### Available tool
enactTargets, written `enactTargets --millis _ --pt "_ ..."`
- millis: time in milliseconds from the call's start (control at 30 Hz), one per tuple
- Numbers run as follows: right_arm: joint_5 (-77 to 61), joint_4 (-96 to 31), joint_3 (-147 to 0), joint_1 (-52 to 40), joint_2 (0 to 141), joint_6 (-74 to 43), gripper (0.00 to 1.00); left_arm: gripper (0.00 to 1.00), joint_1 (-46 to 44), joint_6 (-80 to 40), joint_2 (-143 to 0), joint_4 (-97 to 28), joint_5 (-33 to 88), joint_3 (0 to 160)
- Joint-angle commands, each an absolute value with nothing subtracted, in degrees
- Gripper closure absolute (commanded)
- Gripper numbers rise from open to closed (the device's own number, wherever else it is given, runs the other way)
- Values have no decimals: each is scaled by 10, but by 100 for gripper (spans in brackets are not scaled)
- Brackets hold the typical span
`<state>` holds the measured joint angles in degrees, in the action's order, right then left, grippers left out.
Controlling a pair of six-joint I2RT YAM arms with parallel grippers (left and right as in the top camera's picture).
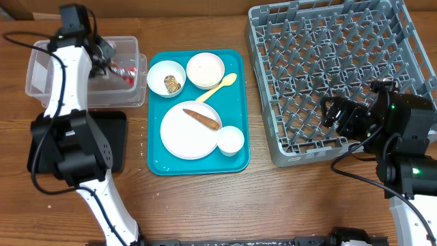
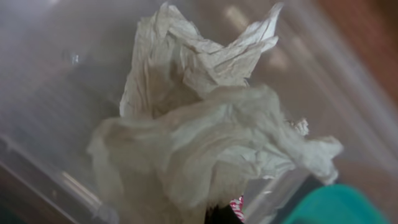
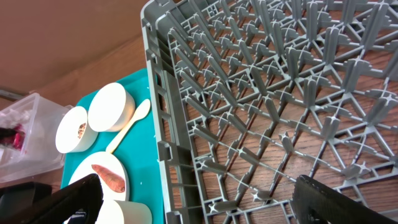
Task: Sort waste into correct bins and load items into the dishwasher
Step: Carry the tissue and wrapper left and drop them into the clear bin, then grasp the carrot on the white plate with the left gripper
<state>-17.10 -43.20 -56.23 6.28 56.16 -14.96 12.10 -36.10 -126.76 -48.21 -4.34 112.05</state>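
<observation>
My left gripper (image 1: 104, 58) hangs inside the clear tub (image 1: 41, 75), shut on crumpled white paper (image 2: 205, 130) that fills the left wrist view and hides the fingers. The red wrapper (image 1: 124, 71) lies in the tub beside it. The teal tray (image 1: 160, 160) holds a plate (image 1: 184, 140) with a sausage (image 1: 203, 118), a bowl of brown lumps (image 1: 166, 75), a bowl of rice (image 1: 205, 70), a yellow spoon (image 1: 220, 87) and a cup (image 1: 230, 140). My right gripper (image 1: 334, 113) is open and empty over the near part of the grey dish rack (image 1: 258, 89).
The black tray (image 1: 116, 137) sits in front of the clear tub, partly under my left arm. The dish rack (image 3: 155, 93) stands right of the teal tray (image 3: 146, 193), a narrow strip of wood between them. Cables run by both arm bases.
</observation>
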Motion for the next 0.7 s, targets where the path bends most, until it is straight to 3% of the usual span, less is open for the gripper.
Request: enactTargets --millis 0,67,100,333,467,533,667 --pt "-166 -432 -575 65 560 -148 0 68 120 -362 -1259 -500 -49 1126" --pt "-166 -430 -575 65 560 -148 0 13 120 -333 -1256 -500 -49 1130" --pt "-166 -430 -575 65 560 -148 0 0 120 -319 -1256 -501 -49 1134" --pt "-166 -431 -575 65 561 -148 0 0 120 -234 -1255 -564 -43 1245" --pt "-166 -432 -575 65 561 -148 0 0 113 -137 -1255 -635 33 1351" --pt "-166 -432 -575 65 561 -148 0 5 100 -60 -1255 -723 111 1426" --pt "-166 -434 -575 65 561 -148 0 12 71 -60 -1255 -864 132 1486"
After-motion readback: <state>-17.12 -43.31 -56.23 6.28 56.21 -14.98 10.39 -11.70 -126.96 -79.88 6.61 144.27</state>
